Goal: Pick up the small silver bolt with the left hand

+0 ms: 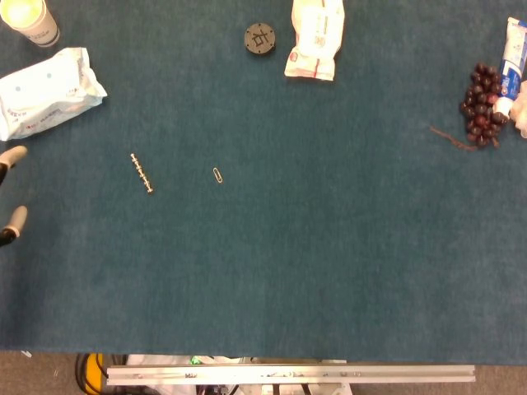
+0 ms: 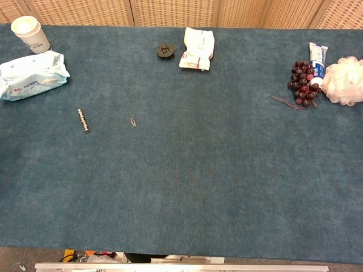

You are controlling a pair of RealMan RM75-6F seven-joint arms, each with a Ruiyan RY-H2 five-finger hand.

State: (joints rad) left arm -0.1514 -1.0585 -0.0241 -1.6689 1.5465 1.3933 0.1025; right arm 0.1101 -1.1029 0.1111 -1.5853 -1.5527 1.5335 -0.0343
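okay, barely started here. the small silver bolt [image 1: 142,173] lies flat on the blue table [image 1: 313,247], untouched, just left of a paper clip [image 1: 217,175]. my left hand [image 1: 11,193] only peeks in at the left edge of the head view, two fingers [image 1: 16,220] spread apart with nothing between them, well apart from the bolt. reach, grasp and lift all remain. right hand isn't visible anywhere.

A matt, felt-like blue cloth covers the desk [image 2: 215,170], on which lie a shiny metal bolt [image 1: 142,173], a thin wire paper clip [image 1: 217,175], a crinkled glossy plastic wipes pack [image 1: 45,92] and a paper cup [image 2: 31,33].
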